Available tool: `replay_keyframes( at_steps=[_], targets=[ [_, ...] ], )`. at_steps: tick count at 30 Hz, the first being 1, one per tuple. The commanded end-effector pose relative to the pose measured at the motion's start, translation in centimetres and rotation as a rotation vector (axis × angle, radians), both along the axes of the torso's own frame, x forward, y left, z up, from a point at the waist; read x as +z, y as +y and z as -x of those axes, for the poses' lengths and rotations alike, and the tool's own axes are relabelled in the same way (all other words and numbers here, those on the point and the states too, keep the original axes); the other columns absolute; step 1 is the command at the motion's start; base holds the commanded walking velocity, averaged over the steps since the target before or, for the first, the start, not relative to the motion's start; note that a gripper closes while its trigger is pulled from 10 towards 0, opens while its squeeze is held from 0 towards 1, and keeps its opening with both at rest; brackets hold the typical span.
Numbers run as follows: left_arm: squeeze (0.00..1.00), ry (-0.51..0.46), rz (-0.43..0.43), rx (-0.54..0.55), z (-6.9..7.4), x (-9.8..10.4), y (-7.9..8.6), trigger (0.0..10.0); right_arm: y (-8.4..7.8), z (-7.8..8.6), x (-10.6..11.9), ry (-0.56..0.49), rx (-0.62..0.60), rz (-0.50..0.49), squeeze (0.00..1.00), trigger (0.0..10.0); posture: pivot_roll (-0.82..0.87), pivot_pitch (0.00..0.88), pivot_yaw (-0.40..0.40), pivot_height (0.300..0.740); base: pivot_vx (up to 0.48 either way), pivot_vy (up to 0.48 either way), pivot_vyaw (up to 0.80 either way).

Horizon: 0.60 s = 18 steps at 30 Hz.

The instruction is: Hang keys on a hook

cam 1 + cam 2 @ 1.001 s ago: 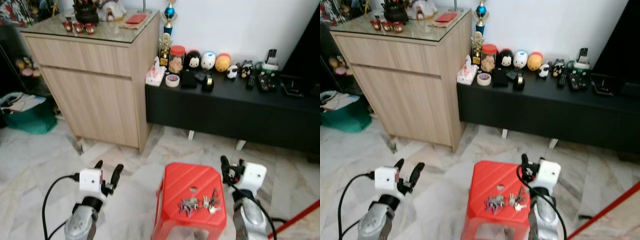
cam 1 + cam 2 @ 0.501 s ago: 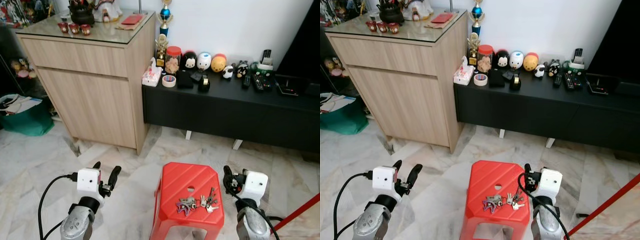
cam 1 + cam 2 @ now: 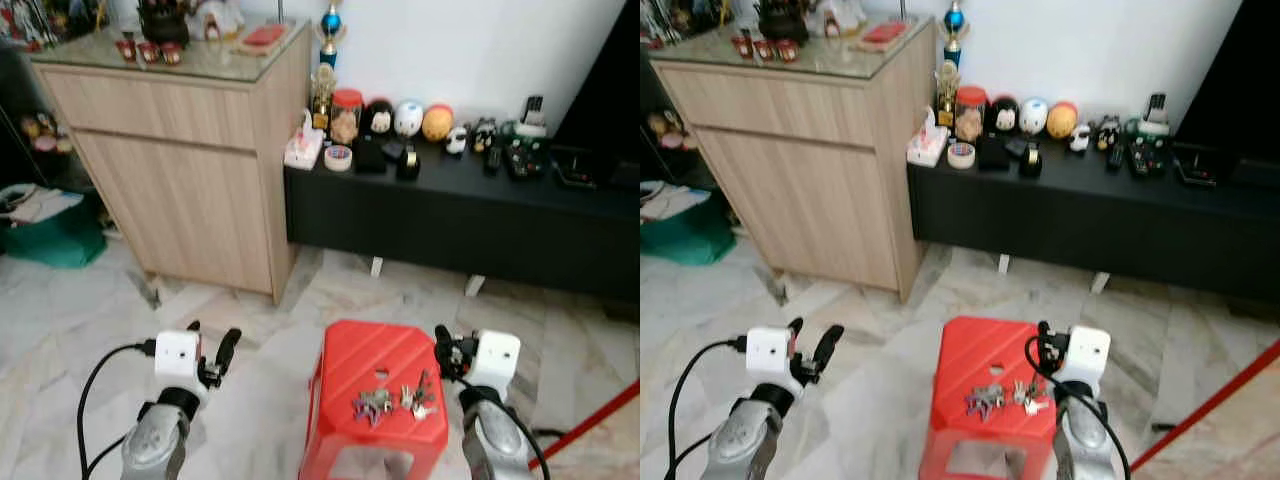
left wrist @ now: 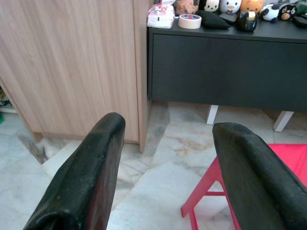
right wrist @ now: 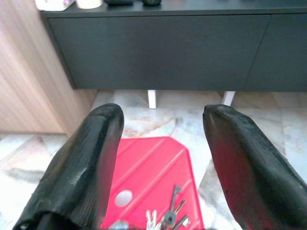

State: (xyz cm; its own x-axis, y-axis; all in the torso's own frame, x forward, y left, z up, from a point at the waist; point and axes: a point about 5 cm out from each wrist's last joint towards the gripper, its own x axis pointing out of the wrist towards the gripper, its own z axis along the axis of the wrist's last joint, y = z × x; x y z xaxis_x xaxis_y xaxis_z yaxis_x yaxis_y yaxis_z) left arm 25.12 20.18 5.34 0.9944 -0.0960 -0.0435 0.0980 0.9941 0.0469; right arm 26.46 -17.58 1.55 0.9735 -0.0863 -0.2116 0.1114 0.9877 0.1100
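Note:
A bunch of keys (image 3: pixel 394 401) lies on the front part of a red plastic stool (image 3: pixel 372 362), loose on its top. My right gripper (image 3: pixel 446 349) hovers at the stool's right edge, just behind and to the right of the keys, open with nothing between its fingers. In the right wrist view the keys (image 5: pixel 168 218) lie below the open gripper (image 5: pixel 163 112), over the red stool (image 5: pixel 148 167). Out to the left of the stool my left gripper (image 3: pixel 212 342) is held open and empty over the floor. The left wrist view has the stool's corner (image 4: pixel 288 158) beside one finger.
A light wooden cabinet (image 3: pixel 190 150) stands at the back left, joined to a low black bench (image 3: pixel 460 215) carrying toys and remotes along the wall. A green bag (image 3: pixel 55 235) sits far left. A red bar (image 3: pixel 598 425) crosses the bottom right. Marble floor surrounds the stool.
The whole picture has shifted a little and gone softer. My right gripper has edged slightly closer to the stool's right edge. The keys lie where they were.

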Motion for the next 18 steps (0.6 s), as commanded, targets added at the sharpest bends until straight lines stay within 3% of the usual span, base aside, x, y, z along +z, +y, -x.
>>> replay_keyframes(
  at_steps=[1,18],
  targets=[
    [0.00,0.003,0.000,0.003,0.03,0.15,0.12,10.0,0.15,0.16,-0.39,0.019,0.003,-0.010,0.00,10.0,0.11,0.000,-0.046,0.650,0.000,0.000,0.00],
    [0.00,0.029,0.004,-0.001,-0.18,-0.13,-0.37,10.0,0.92,-0.70,-0.63,0.042,0.041,-0.040,0.00,10.0,0.11,0.000,-0.045,0.650,0.000,0.000,0.00]
  ],
)
